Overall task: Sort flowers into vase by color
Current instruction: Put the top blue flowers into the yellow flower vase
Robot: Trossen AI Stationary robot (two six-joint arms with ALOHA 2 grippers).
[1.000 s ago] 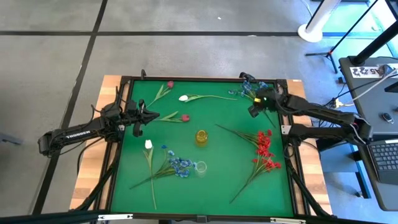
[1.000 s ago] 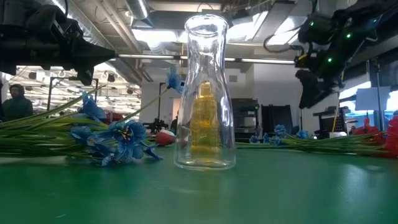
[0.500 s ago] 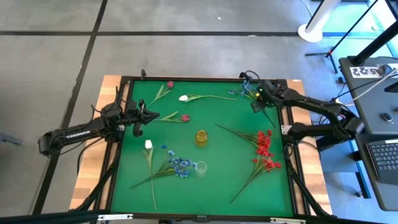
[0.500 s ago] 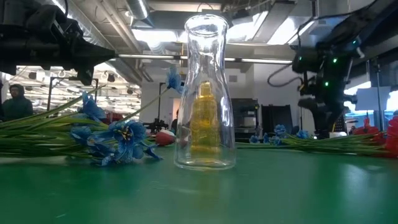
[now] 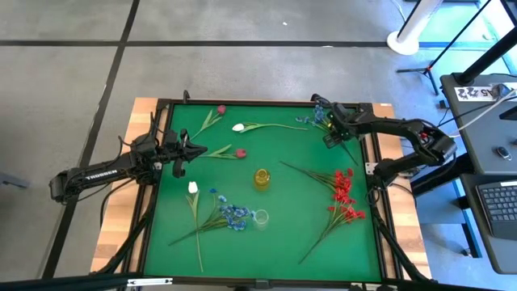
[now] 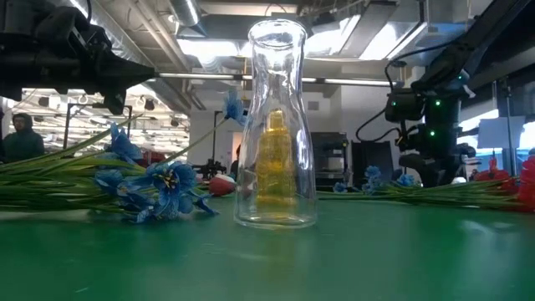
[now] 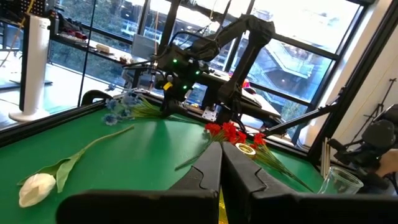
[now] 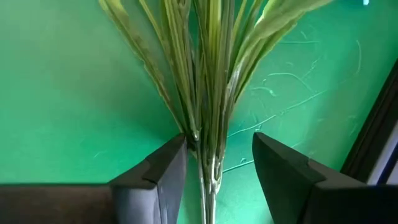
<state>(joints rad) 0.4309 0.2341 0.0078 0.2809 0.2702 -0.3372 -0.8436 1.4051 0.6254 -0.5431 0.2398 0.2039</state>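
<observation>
The green table (image 5: 266, 242) spreads under me, and my two arms reach in from its sides. My left gripper (image 5: 179, 150) waits above the left edge with its fingers pressed together, holding nothing. My right gripper (image 5: 329, 133) is down at the far right corner, its two fingers (image 8: 158, 174) standing apart on either side of the green stems of the blue spray (image 5: 319, 118), with a gap showing between each pad and the stems. Red sprays (image 5: 343, 192) lie along the right side, and another blue spray (image 5: 230, 215) rests near the front, just beside the clear vase (image 5: 260, 217). The yellow vase (image 5: 262, 178) stands at the middle. Smallest are the single buds: a white bud (image 5: 192, 187) by the left, another white bud (image 5: 238, 127) and two red buds (image 5: 240, 152) toward the back.
</observation>
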